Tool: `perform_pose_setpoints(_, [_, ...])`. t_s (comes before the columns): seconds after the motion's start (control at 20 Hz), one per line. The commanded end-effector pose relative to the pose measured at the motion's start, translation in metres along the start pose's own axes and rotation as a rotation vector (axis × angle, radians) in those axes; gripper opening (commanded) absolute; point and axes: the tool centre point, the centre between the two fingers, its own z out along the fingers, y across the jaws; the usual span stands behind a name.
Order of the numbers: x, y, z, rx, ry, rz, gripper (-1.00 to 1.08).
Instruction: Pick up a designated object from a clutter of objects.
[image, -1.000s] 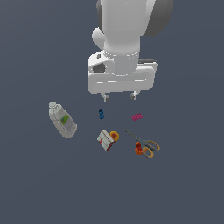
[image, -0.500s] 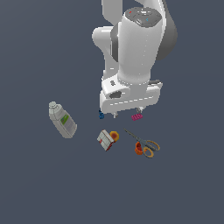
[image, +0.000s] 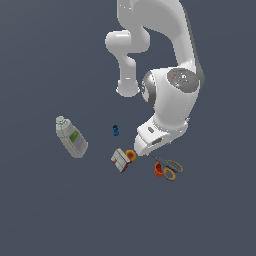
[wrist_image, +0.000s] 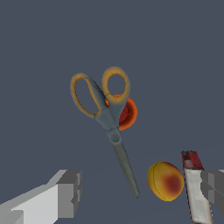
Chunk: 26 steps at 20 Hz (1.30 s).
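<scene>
1. Lying flat on the grey ground, the scissors (wrist_image: 107, 118) show thin grey blades shut together and two orange-yellow loop handles; in the exterior view the scissors (image: 169, 167) sit low and toward that view's right, blades partly hidden under the arm's wrist.
2. Gripper (wrist_image: 140, 192): jaws spread wide, nothing between them. One finger (wrist_image: 65, 194) stands to one side of the blade tip, the other (wrist_image: 213, 186) well across, past the box. Exterior view hides the fingers behind the hand body.
3. Orange-red cup (wrist_image: 127, 113): lies just behind the scissor handles, touching or overlapped by them; its mouth faces the wrist camera. Inside looks dark red; contents cannot be told. In the exterior view it (image: 158, 171) sits against the handles.
4. Round peach-like fruit, yellow-orange (wrist_image: 165, 180): near the blade tip, apart from it, just beside the red-white box (wrist_image: 195, 192). In the exterior view this fruit (image: 130, 155) touches the box (image: 120, 160).
5. Grey-white bottle (image: 71, 137) with green label: lying tilted, cap on, well apart toward the exterior view's left.
6. Tiny blue piece (image: 115, 130): between bottle and arm, alone.
</scene>
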Motion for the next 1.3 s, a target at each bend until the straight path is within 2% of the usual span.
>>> perform_pose_setpoints(0.0, [0.006, -0.009, 0.018, 0.002, -0.001, -0.049, 1.00])
perform_pose_setpoints(0.4, [0.013, -0.026, 0.048, 0.009, -0.004, -0.126, 1.00])
perform_pose_setpoints(0.75, [0.012, -0.027, 0.054, 0.009, -0.005, -0.126, 1.00])
perform_pose_setpoints(1.25, [0.012, -0.028, 0.097, 0.009, -0.004, -0.130, 1.00])
